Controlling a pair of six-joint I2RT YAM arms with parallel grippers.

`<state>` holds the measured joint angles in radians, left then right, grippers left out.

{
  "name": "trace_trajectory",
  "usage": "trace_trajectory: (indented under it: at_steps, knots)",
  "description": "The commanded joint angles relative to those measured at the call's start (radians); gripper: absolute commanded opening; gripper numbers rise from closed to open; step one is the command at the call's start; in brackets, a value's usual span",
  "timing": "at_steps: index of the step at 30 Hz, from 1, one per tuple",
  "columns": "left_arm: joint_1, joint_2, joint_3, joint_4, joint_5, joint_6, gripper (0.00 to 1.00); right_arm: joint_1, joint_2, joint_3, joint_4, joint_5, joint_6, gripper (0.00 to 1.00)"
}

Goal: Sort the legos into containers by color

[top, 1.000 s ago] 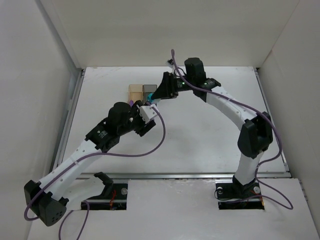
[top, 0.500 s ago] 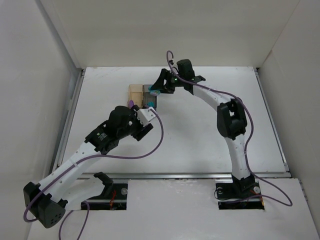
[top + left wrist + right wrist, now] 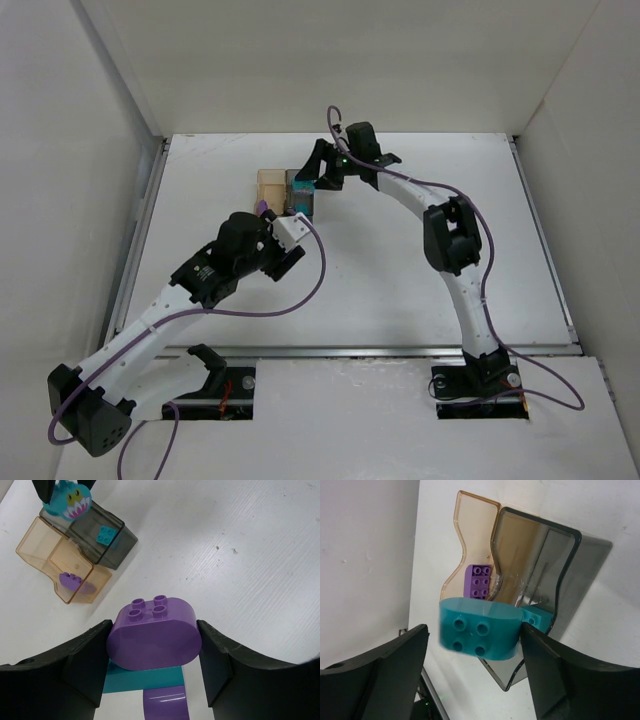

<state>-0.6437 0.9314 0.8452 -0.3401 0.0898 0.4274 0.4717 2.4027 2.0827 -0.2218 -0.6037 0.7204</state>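
My left gripper [image 3: 153, 645] is shut on a purple rounded lego [image 3: 153, 632], held above the table just in front of the containers; it also shows in the top view [image 3: 263, 209]. The amber container [image 3: 50, 555] holds a purple brick [image 3: 71, 579]. The dark grey container [image 3: 107, 550] beside it holds a teal brick [image 3: 107, 534]. My right gripper [image 3: 474, 635] hangs over the grey container [image 3: 540, 555]. Its jaws stand open around a teal rounded lego [image 3: 480, 635], with a gap on the left side. That lego has a frog and a flower on it.
The two containers stand side by side at the back middle of the white table [image 3: 400, 260], amber [image 3: 270, 183] on the left. White walls enclose the table on three sides. Purple cables trail from both arms.
My right gripper has come down over the grey container with the teal lego. My left arm has barely moved and still holds the purple lego.
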Motion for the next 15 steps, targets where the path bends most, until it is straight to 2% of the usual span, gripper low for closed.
trace_trajectory:
  at_steps: [1, 2, 11, 15]
  knots:
    - [0.007, -0.019, 0.0, 0.049, 0.002, -0.015, 0.0, 0.013, -0.034, 0.028, 0.03, -0.011, 0.001, 0.81]
    - [0.007, -0.019, 0.0, 0.049, 0.002, -0.015, 0.0, 0.013, -0.034, 0.028, 0.03, -0.011, 0.001, 0.9]
    - [0.007, -0.019, 0.009, 0.049, 0.002, -0.015, 0.0, 0.013, -0.131, 0.008, 0.03, -0.021, -0.059, 0.91]
    - [0.007, -0.019, 0.031, 0.059, 0.028, -0.006, 0.0, 0.013, -0.247, -0.033, 0.03, -0.183, -0.212, 0.91]
